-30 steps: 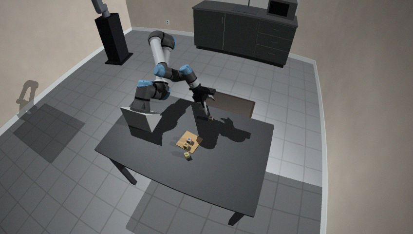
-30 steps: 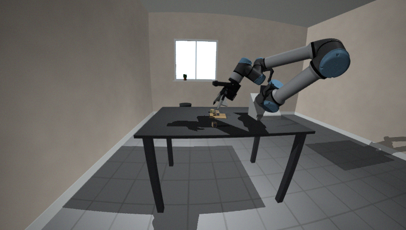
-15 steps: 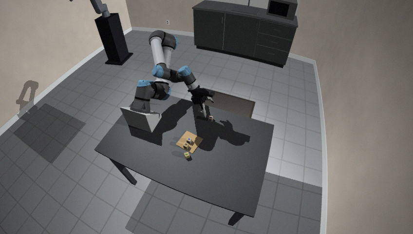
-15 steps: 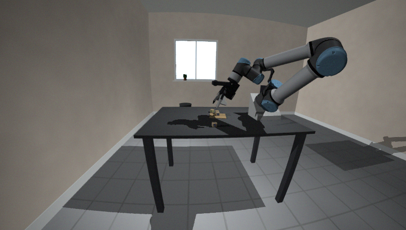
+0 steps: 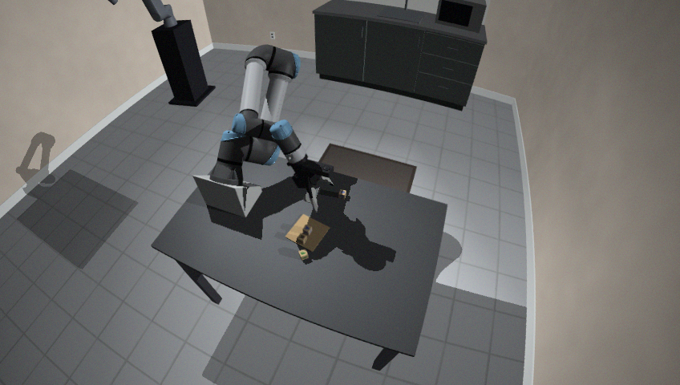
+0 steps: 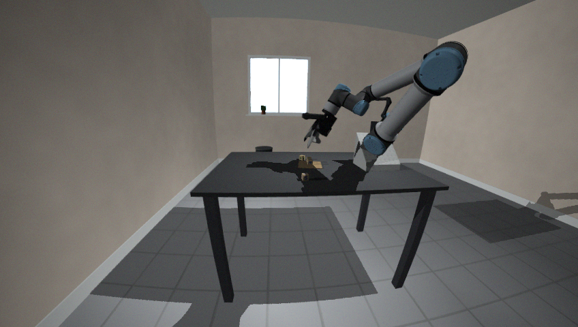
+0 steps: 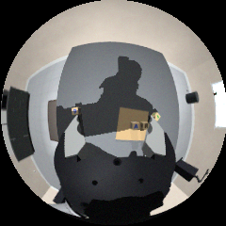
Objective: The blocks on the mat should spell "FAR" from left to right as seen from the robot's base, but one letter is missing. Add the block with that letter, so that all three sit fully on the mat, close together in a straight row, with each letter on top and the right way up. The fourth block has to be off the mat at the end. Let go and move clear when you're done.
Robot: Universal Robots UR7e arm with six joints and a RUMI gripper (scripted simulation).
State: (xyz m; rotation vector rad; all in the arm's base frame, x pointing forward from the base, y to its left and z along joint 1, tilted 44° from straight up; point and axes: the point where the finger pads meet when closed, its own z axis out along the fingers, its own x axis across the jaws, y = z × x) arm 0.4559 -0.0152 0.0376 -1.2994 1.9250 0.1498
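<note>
My fingers [image 6: 311, 139] are spread wide with nothing between them, hanging well above the bench [image 6: 251, 184]. In the wrist view two blocks [image 7: 139, 126] sit side by side on the tan mat [image 7: 126, 118], their tops reading A and R. A third block [image 7: 155, 116] lies off the mat, just beside one of its corners; I cannot read its letter. The fourth block [image 5: 342, 192] rests alone on the bench, well apart from the mat on its other side, near the bench edge.
</note>
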